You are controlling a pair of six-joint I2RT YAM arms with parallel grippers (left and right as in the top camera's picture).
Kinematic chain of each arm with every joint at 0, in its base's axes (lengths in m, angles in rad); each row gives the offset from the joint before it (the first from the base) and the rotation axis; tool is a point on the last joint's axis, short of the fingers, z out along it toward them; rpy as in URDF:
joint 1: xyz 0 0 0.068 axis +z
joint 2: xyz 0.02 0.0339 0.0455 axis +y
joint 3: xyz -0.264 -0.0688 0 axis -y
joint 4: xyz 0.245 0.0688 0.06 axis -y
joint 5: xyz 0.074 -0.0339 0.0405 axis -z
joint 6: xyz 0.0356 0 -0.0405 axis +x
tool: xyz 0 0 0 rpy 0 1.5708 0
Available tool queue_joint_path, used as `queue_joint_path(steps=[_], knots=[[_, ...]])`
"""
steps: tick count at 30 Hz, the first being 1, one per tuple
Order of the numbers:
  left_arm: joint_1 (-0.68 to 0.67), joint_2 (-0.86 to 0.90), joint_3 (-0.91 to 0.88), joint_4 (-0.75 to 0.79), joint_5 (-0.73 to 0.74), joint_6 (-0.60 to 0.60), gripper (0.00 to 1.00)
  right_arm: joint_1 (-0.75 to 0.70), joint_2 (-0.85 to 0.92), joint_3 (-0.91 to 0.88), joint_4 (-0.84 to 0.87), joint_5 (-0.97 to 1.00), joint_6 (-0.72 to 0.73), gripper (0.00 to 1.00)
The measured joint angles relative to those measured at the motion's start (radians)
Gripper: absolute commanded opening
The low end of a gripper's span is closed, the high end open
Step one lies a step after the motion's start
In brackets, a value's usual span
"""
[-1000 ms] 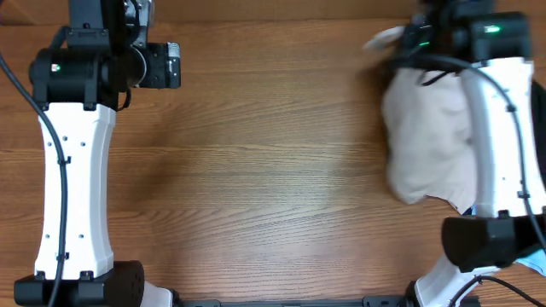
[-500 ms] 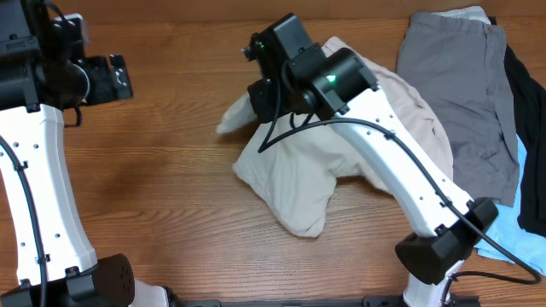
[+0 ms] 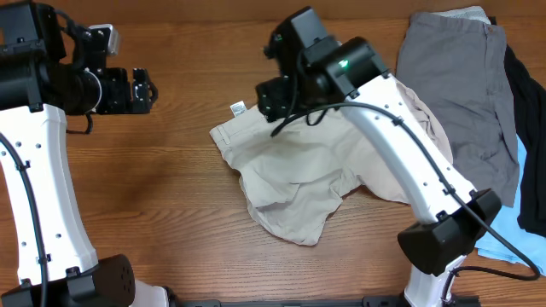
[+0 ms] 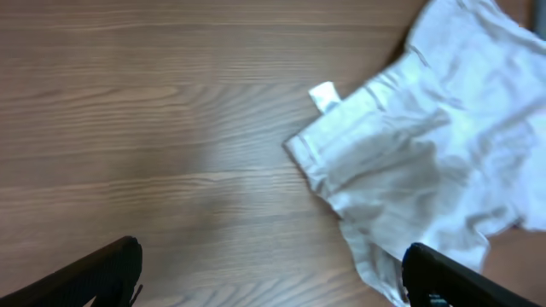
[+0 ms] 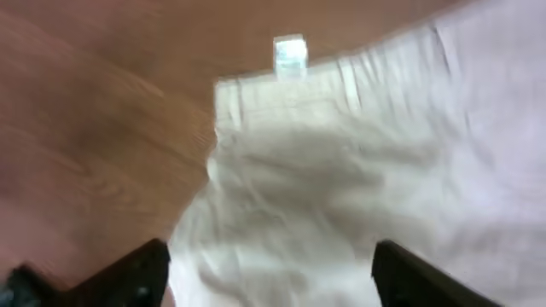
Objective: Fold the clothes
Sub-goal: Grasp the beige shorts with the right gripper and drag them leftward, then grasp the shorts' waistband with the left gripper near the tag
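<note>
The pale beige shorts (image 3: pixel 316 170) lie crumpled and partly spread at the table's middle, their small white label (image 3: pixel 238 108) at the far left corner. My right gripper (image 3: pixel 275 101) hovers over the waistband end, open, with only cloth below it (image 5: pixel 273 281). In the right wrist view the shorts (image 5: pixel 358 162) fill the middle and right and the label (image 5: pixel 290 53) shows at the top. My left gripper (image 3: pixel 143 89) is open over bare wood to the left of the shorts. In its wrist view (image 4: pixel 269 286) the shorts (image 4: pixel 426 162) lie to the right, one finger (image 4: pixel 452 277) over their edge.
Grey shorts (image 3: pixel 461 94) lie flat at the back right, with a black garment (image 3: pixel 525 94) and a light-blue one (image 3: pixel 512 230) beyond them at the right edge. The right arm (image 3: pixel 409 170) spans across the beige shorts. Bare wood (image 3: pixel 153 188) lies to the left.
The right arm carried the beige shorts from the right side to the middle, then opened its jaws and dropped them. The left gripper moved a little toward the near edge, opening wider.
</note>
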State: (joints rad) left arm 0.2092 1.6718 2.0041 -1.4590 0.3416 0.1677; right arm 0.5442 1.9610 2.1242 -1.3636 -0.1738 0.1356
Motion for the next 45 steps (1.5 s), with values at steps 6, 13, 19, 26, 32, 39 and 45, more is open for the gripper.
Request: queue_joint_path(steps=[6,13,19,26,32,39,45], knots=[[-0.104,0.019,-0.162,0.072,0.071,0.028,1.00,-0.146,-0.035,0.000,-0.130,-0.027,0.011,0.84],[-0.249,0.223,-0.270,0.193,0.156,0.045,0.97,-0.290,-0.046,0.000,-0.140,-0.029,0.011,0.84],[-0.320,0.390,-0.270,0.256,0.071,-0.136,0.86,-0.321,-0.046,0.000,-0.136,-0.028,0.011,0.84],[-0.347,0.497,-0.279,0.256,-0.102,-0.386,0.82,-0.322,-0.046,0.000,-0.136,-0.015,0.011,0.84],[-0.347,0.500,-0.280,0.312,-0.204,-0.509,0.79,-0.322,-0.046,0.000,-0.128,-0.005,0.011,0.83],[-0.359,0.500,-0.280,0.414,-0.212,-0.543,0.70,-0.322,-0.046,0.000,-0.126,-0.004,0.011,0.83],[-0.390,0.501,-0.283,0.418,-0.208,-0.544,0.69,-0.322,-0.046,0.000,-0.121,-0.003,0.011,0.83]])
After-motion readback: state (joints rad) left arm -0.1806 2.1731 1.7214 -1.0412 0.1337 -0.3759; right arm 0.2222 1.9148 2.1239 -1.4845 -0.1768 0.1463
